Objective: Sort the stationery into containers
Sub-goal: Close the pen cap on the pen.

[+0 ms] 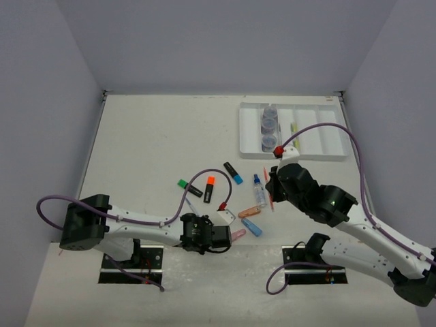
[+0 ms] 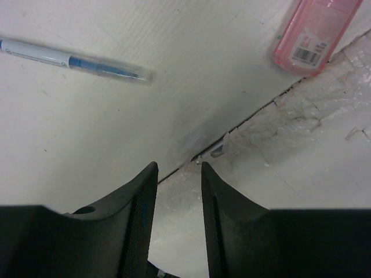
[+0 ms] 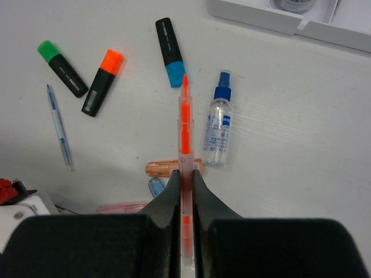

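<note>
At the far right of the table [image 1: 150,136], a white tray [image 1: 332,144] of long compartments (dividers running away from the arms). Lined up in one compartment toward its left side, three grey-blue jars [image 1: 269,126]. Just right of them, a thin yellow-green pen [image 1: 293,127].

Right gripper [image 3: 185,176] clenched on an orange pen [image 3: 184,116], short of the tray, above black highlighters [image 3: 101,81] and a blue-capped bottle [image 3: 218,130].

Left gripper [image 2: 178,174] partly parted, grasping nothing, low near a pink plastic item [image 2: 313,32] and a blue pen [image 2: 75,61].
</note>
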Controlling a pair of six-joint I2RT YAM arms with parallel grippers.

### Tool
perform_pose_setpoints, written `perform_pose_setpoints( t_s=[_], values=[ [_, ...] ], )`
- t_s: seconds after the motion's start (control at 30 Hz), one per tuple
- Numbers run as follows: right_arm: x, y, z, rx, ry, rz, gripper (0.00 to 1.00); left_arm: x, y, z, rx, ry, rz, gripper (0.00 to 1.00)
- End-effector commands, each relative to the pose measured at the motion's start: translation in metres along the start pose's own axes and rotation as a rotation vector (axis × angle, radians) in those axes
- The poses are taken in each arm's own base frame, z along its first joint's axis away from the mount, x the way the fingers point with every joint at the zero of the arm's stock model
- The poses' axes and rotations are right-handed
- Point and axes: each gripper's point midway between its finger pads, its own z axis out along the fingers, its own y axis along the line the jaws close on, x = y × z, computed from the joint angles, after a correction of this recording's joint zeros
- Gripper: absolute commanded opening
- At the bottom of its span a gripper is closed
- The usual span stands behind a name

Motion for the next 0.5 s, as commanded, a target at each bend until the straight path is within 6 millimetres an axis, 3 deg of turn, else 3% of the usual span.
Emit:
perform_pose_setpoints(
  t_s=[0.0,0.47],
  values=[
    [0.001,0.000,0.000,-0.006,0.004,-0.009,0.00,-0.014,-0.006,0.005,0.048,-0.053,-0.010,0.36],
    [0.005,-0.001,0.000,-0.010,0.008,-0.007,0.00,-0.002,-0.012,0.019,0.077,0.018,0.018,0.34]
  ],
)
